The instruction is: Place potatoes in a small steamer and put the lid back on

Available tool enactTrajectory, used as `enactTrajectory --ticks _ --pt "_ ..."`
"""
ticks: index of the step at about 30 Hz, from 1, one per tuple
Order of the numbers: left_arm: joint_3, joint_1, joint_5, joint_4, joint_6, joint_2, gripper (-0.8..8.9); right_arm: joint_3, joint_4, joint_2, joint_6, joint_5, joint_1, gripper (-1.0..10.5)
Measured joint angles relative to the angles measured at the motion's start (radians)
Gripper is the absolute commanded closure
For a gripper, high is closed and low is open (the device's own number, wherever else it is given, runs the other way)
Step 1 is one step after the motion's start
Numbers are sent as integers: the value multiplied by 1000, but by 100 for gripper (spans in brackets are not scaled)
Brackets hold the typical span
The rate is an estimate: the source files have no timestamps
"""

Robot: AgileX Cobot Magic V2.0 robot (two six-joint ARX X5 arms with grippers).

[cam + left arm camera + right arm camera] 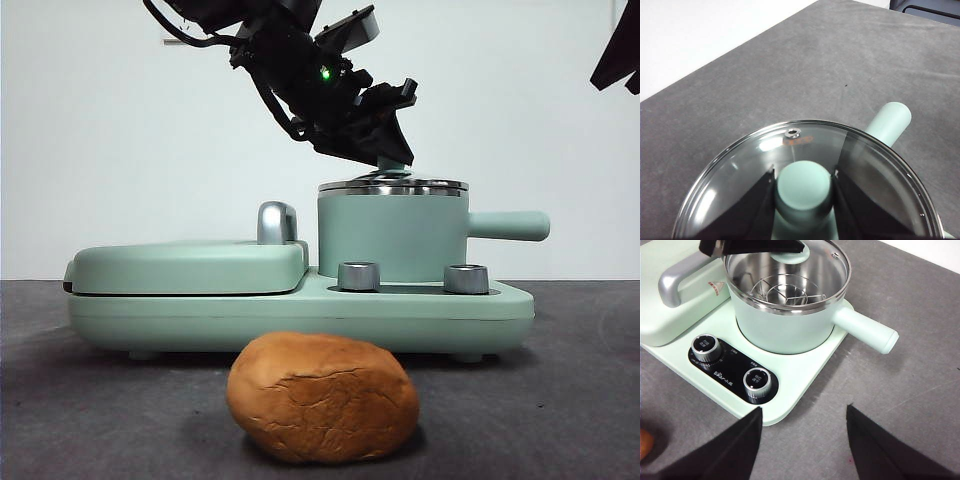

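The bread (322, 397), an orange-brown cracked lump, lies on the dark table in front of the appliance; a sliver of it shows in the right wrist view (644, 442). The mint-green steamer (392, 235) (785, 325) stands on the base, its side handle (888, 122) pointing right. The glass lid (740, 170) (836, 257) sits on its rim. My left gripper (393, 158) (802, 187) comes down from above and is shut on the lid's mint-green knob. My right gripper (804, 412) is open and empty above the table, near the base's front right corner.
The flat mint-green griddle cover (190, 265) with a steel handle (277, 222) lies left of the pot. Two steel dials (706, 347) (759, 383) sit on the base's front. A steel rack (785, 292) lies inside the pot. A black arm tip (620, 50) shows top right.
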Motion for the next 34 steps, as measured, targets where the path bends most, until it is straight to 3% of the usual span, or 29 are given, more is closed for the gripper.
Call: enactTrajectory --ticks 13,21,34 --pt "0 0 -2 -20 0 -16 807 0 0 0 0 0 0 680" --pt "0 0 -7 -74 -1 -135 807 0 0 0 0 0 0 680" --pt "-2 36 -52 -307 -50 -323 803 0 0 0 0 0 2 679"
